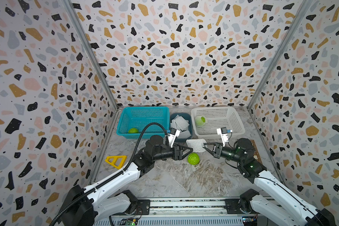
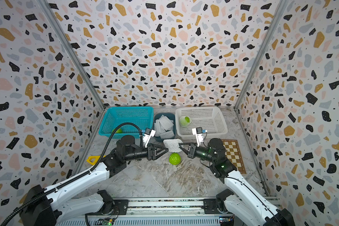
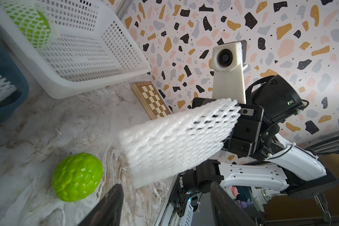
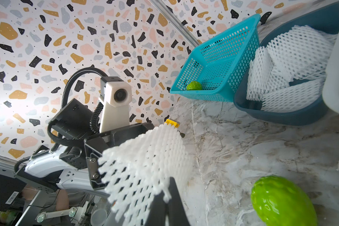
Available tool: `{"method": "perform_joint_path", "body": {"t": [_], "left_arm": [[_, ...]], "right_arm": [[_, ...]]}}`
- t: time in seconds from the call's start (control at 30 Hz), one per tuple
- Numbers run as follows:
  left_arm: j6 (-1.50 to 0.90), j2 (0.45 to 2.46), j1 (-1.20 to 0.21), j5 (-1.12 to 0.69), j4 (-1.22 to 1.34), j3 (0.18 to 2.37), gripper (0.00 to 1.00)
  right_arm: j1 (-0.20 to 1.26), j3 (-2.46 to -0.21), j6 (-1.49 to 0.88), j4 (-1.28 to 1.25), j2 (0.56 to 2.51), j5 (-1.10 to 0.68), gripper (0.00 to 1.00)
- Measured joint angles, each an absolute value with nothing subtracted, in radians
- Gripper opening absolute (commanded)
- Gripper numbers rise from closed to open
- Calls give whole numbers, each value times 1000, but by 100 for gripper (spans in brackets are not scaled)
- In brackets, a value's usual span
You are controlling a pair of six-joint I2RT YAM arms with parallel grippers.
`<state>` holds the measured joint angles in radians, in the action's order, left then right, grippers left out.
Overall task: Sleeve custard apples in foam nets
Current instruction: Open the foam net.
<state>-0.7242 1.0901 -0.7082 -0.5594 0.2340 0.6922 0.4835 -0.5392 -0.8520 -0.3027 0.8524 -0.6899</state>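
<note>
There are three custard apples: one bare apple (image 1: 193, 158) on the table (image 1: 184, 182), a second bare apple (image 1: 133, 130) in the teal basket (image 1: 145, 112), and one netted apple (image 1: 200, 121) in the white basket (image 1: 213, 112). The baskets number two. One dark blue tub (image 1: 181, 114) holds a heap of foam nets (image 1: 179, 125), too overlapped to count. One more foam net (image 1: 196, 145) is outside it. There is one yellow triangular piece (image 1: 115, 161) and one chessboard (image 2: 234, 154).
</note>
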Motion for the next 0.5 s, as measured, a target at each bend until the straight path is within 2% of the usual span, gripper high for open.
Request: {"method": "perform_joint_path", "body": {"t": [0.23,0.5], "left_arm": [[-733,1120,-713,-563,263,694,78],[-746,1139,-729,-599,275,704,60]], "right_arm": [[496,-531,-856,-320,864,-707,0],[489,-527,-856,-320,868,-690,0]]}}
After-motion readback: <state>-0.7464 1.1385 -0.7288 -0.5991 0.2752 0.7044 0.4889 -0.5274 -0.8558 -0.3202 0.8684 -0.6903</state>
